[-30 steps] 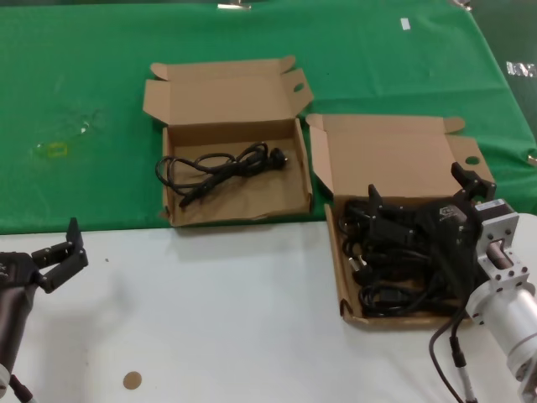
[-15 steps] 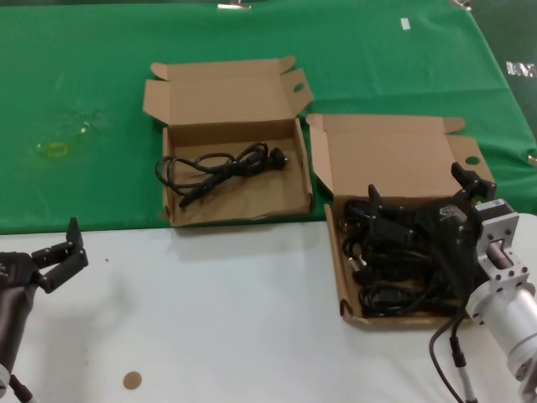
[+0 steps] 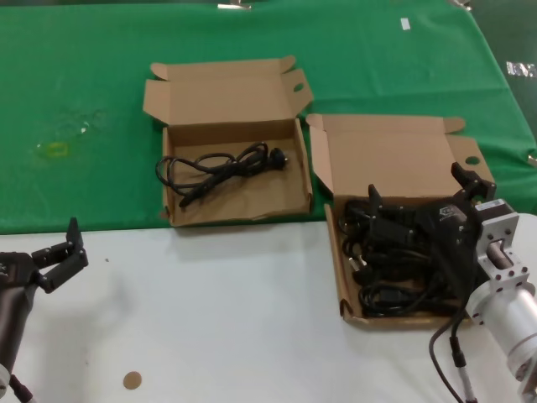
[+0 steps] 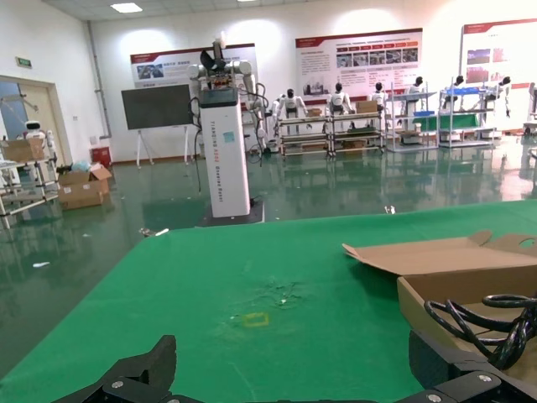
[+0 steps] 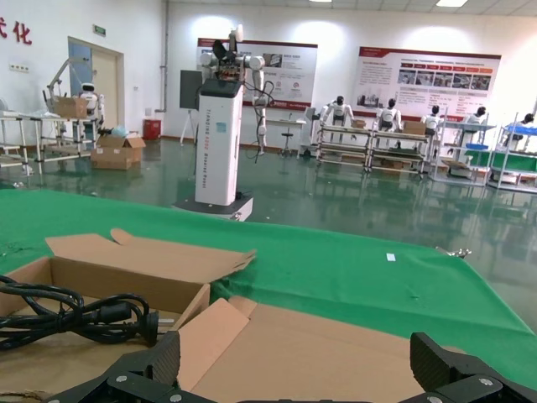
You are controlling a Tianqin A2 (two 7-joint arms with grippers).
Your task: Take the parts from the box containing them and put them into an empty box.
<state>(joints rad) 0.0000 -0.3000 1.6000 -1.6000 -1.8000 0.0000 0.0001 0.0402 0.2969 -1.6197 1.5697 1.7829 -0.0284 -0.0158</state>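
Observation:
Two open brown cardboard boxes lie side by side. The box on the right [image 3: 340, 277] holds a pile of black power cords [image 3: 394, 273]. My right gripper [image 3: 417, 186] hangs just over that pile, jaws wide open, nothing between them; in the right wrist view the gripper [image 5: 298, 369] faces this box's lid [image 5: 319, 353]. The left box [image 3: 235, 220], with a wavy front rim, holds one looped black cord [image 3: 222, 168]; that cord [image 5: 75, 319] also shows in the right wrist view. My left gripper [image 3: 63, 256] waits open at the near left.
The boxes straddle the edge between green cloth [image 3: 84, 84] and the white table [image 3: 218, 319]. A small brown disc [image 3: 132, 380] lies on the white surface near my left arm. The left wrist view looks across the cloth to the left box [image 4: 445, 260].

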